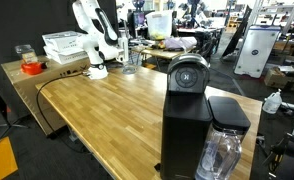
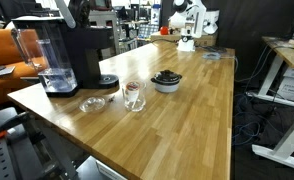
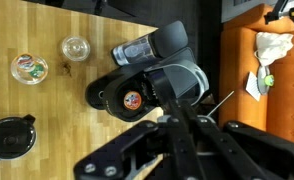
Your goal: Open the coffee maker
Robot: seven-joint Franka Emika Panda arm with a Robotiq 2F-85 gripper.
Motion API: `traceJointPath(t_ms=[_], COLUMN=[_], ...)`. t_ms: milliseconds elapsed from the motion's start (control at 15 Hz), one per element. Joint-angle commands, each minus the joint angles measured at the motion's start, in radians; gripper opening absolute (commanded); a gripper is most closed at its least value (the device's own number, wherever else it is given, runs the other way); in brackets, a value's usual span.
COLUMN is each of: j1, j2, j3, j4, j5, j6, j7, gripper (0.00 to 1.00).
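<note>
Robotics lab: robot arm [image 1: 92, 40] on bench [image 1: 97, 110], cluttered desks [image 1: 172, 40] bkgd.

Coffee maker [image 1: 185, 125] matt black plastic (tank [image 1: 223, 155] clear, glossy); table [image 2: 177, 125] smooth pale wood, slight sheen.

Coffee maker [image 1: 187, 115]: base cut off by bottom edge. Gripper [image 3: 175, 108] in wrist view: dark, blurred, jaw gap unreadable.

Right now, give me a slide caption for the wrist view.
Gripper above the black coffee maker on a wooden table, a glass jar and its lid nearby.
</note>
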Motion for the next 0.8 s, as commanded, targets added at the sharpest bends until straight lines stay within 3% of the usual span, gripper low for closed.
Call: traceJointPath(t_ms=[0, 67, 200, 267, 733], j1=[-0.027, -0.034, -0.03, -0.023, -0.021], j2=[-0.019, 0.001, 0.015, 0.015, 0.015], j3=[0.014, 0.016, 0.017, 0.018, 0.018], j4=[-0.043, -0.016, 0.007, 0.007, 0.008], j5=[0.029, 0.042, 0.044, 0.042, 0.04], j6=[0.029, 0.023, 0.014, 0.014, 0.014], j7=[0.006, 0.018, 0.023, 0.023, 0.023], gripper=[0.4, 0.22, 0.37, 0.41, 0.41])
